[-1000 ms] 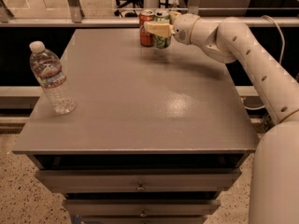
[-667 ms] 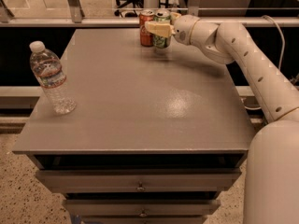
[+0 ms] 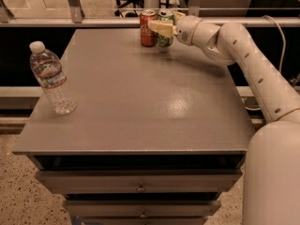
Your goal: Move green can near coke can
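The green can (image 3: 165, 37) stands at the far edge of the grey table (image 3: 136, 97), right beside the red coke can (image 3: 148, 28), which is on its left. My gripper (image 3: 164, 28) reaches in from the right and is opening around the green can, one cream finger (image 3: 160, 28) across its front. The can's base looks at or just above the table top. The coke can is upright and free.
A clear plastic water bottle (image 3: 50, 78) stands upright near the table's left edge. My white arm (image 3: 253, 64) runs along the table's right side. Drawers (image 3: 140, 187) sit below the table front. A railing and an office chair are behind the far edge.
The gripper and green can have stayed beside the coke can at the far edge; the gripper has opened.
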